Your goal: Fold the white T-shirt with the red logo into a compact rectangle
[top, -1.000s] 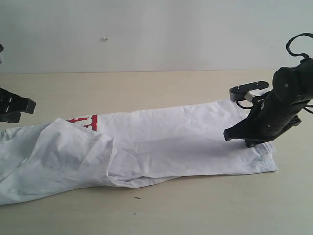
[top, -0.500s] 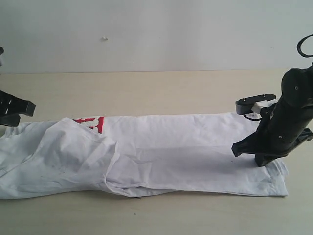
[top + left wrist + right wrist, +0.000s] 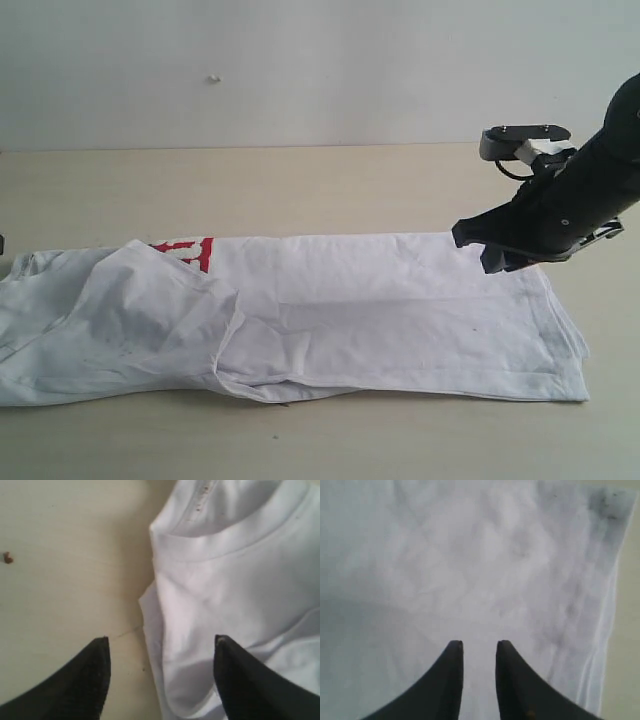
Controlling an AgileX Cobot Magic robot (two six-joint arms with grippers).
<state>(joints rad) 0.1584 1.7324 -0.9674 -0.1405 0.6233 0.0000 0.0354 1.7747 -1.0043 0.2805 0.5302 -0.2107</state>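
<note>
Just beneath right gripper (image 3: 479, 645), white T-shirt (image 3: 380, 300)

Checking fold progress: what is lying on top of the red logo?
A folded-over layer of the white T-shirt lies over the red logo. Only a small red piece shows at the shirt's far edge; the rest is hidden.

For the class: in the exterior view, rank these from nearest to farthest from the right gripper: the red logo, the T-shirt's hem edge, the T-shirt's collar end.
From the right gripper:
1. Hem edge: right end of the white T-shirt, on the gripper's side.
2. Red logo: left of the middle.
3. Collar end: far left.
</note>
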